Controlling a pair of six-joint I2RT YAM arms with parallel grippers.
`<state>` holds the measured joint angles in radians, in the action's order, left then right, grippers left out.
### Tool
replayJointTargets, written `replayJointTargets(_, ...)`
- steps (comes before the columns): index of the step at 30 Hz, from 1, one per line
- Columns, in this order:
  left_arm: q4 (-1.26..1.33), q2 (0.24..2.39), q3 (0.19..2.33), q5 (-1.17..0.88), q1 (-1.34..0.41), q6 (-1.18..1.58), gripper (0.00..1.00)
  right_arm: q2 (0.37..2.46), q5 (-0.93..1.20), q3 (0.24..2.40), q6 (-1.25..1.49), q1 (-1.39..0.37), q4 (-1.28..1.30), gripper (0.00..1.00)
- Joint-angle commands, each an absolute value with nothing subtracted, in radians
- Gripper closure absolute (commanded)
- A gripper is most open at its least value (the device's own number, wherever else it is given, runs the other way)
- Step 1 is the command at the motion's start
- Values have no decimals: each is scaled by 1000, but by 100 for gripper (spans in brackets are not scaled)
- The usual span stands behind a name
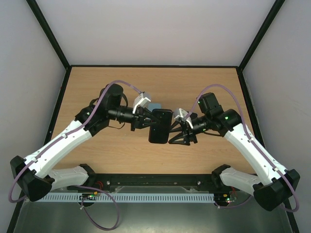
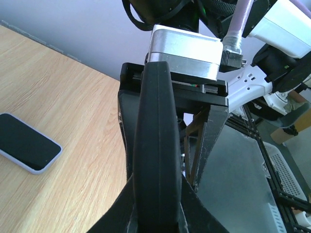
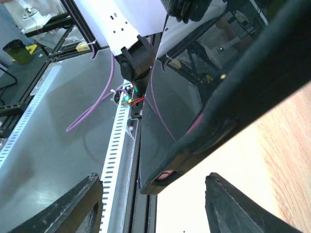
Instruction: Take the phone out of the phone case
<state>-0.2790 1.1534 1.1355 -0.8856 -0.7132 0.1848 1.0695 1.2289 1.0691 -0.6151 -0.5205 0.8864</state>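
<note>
A black phone case hangs edge-up above the middle of the table, with my left gripper shut on its left side. Seen from the left wrist, the case's rounded edge fills the gap between my left gripper's fingers. A glossy dark screen sits inside the case, so the phone is in it. My right gripper is open at the case's right edge. From the right wrist, my right gripper's fingers stand wide on either side of the case's lower corner without touching it.
A small device with a dark screen and pale rim lies flat on the wooden table behind the held case. A black rail runs along the near edge. Black-framed walls enclose the table.
</note>
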Motion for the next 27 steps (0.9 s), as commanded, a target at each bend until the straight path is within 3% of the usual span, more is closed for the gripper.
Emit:
replayJointTargets(1, -260, 1147, 1222, -914, -717, 145, 97, 1077, 1240, 1093, -647, -541, 940, 46)
replayJointTargets(13, -49, 1101, 1159, -920, -703, 332, 97, 1072, 1324, 1034, -613, -563, 849, 59)
replayJointTargets(16, -11, 1075, 1137, -892, -689, 371, 97, 1071, 1346, 1050, -618, -563, 864, 48)
replayJointTargets(19, 48, 1050, 1099, -909, -671, 418, 97, 1068, 1344, 1085, -655, -563, 922, 46)
replayJointTargets(27, 134, 1045, 1045, -964, -649, 472, 97, 1056, 1388, 1063, -676, -563, 934, 59)
